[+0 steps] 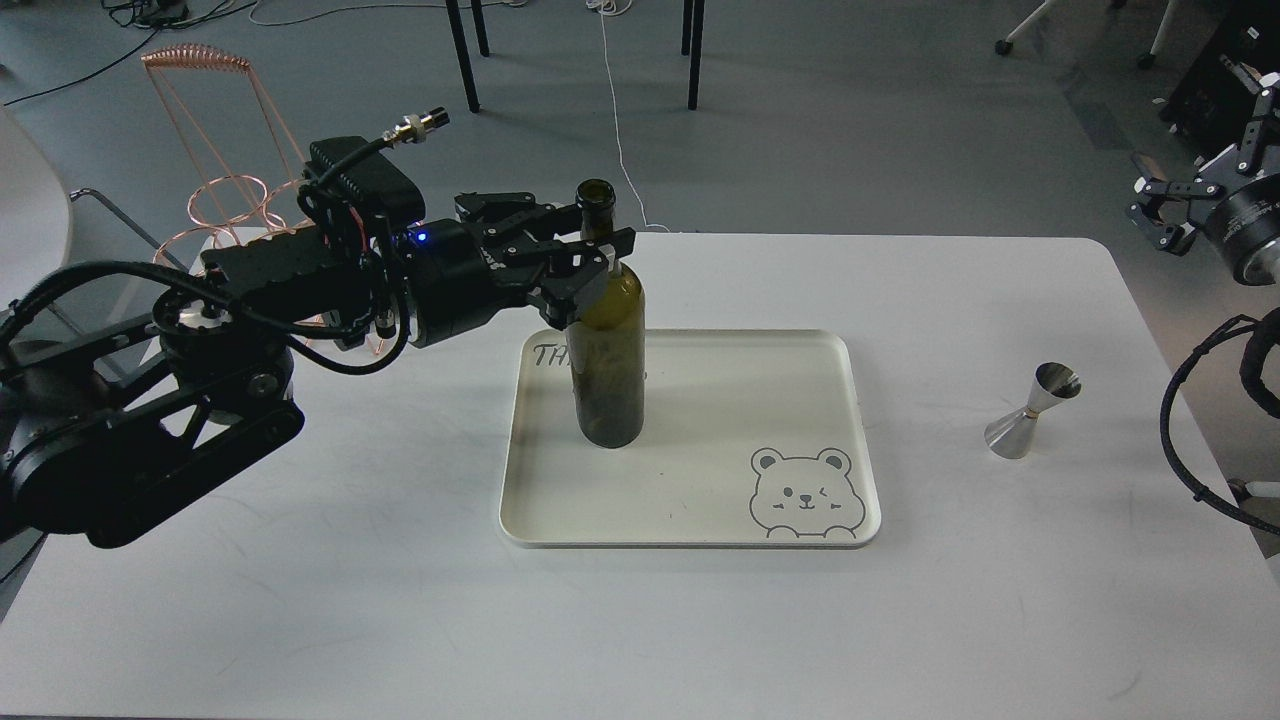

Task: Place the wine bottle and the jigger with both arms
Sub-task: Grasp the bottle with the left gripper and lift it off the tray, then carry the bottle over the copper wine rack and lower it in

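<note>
The wine bottle (607, 340) stands upright on the left part of a cream tray (850, 440) printed with a bear, at the middle of a white table (400, 600). The left gripper (592, 262) clamps its 2 fingers around the bottle's neck and shoulder. The jigger (1032, 410) stands on the table right of the tray, well apart. The right gripper (1160, 212) hangs beyond the table's right edge, fingers spread, holding nothing.
</note>
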Controlling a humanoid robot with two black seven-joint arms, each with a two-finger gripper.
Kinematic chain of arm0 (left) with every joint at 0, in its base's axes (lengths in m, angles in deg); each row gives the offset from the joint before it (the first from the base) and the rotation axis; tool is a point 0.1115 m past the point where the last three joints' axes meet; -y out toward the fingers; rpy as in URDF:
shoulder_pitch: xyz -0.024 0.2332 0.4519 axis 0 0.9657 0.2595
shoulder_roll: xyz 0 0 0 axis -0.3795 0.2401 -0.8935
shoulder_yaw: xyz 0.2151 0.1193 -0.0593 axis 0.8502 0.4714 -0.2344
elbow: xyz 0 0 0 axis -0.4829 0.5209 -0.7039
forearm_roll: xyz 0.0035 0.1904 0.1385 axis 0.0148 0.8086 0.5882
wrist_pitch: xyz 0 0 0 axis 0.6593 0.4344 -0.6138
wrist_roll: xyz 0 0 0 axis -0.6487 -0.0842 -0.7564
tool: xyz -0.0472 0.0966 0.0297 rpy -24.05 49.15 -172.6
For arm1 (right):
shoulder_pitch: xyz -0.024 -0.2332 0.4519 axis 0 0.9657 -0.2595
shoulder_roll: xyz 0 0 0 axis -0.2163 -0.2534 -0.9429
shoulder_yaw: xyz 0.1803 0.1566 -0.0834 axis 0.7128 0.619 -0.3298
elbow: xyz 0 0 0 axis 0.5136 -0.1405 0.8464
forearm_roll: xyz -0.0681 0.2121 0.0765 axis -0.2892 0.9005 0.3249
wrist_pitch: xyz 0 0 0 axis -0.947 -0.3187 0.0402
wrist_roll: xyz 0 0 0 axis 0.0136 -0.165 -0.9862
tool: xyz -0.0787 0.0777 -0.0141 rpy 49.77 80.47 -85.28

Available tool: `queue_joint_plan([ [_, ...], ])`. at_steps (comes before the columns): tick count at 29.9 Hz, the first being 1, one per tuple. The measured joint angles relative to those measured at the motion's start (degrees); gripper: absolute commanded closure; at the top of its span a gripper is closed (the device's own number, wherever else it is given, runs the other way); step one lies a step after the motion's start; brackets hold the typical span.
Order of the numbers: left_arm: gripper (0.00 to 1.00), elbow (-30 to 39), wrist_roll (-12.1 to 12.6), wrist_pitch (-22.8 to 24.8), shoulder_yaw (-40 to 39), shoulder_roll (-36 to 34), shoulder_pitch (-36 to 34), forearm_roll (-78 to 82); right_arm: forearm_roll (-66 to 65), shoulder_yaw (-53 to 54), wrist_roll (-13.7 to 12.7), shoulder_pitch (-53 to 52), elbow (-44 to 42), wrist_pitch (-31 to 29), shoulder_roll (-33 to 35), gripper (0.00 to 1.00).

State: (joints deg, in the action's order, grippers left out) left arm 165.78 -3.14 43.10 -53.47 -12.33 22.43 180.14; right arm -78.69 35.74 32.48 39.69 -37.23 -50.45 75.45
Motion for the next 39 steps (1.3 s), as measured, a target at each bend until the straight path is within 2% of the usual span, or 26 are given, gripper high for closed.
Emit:
queue_joint_plan([
  [8,0.89,1.6,-0.6,-0.8,-2.3,-1.8,-0.1,-0.6,0.0,0.0,0.0,0.0,0.0,0.0,0.4,0.0],
  [17,0.89,1.1,-0.8,-0.8,-3.3,-14.0,-5.8,-10.7,0.0,0.0,-0.1,-0.3,0.0,-0.1,0.6,0.0],
  [20,0.89,-1.4,-1.4,-0.9,-3.3,-16.9,-7.4,-11.6,0.0,0.0,-0.1,-0.2,0.1,-0.1,0.8,0.0],
  [23,0.89,-4.5,-3.5,-1.0,-3.2,-18.5,-8.9,-11.7,0.0,0.0,0.0,-0.2,0.2,-0.2,1.6,0.0],
  [31,0.89,-12.8,-6.1,-1.0,-2.2,-19.5,-12.2,-10.9,0.0,-0.1,0.0,-0.2,0.4,-0.2,1.9,0.0],
  [39,0.88,-18.0,-6.4,-1.0,-2.1,-19.5,-12.5,-10.8,0.0,-0.1,0.0,-0.2,0.3,-0.2,1.9,0.0],
])
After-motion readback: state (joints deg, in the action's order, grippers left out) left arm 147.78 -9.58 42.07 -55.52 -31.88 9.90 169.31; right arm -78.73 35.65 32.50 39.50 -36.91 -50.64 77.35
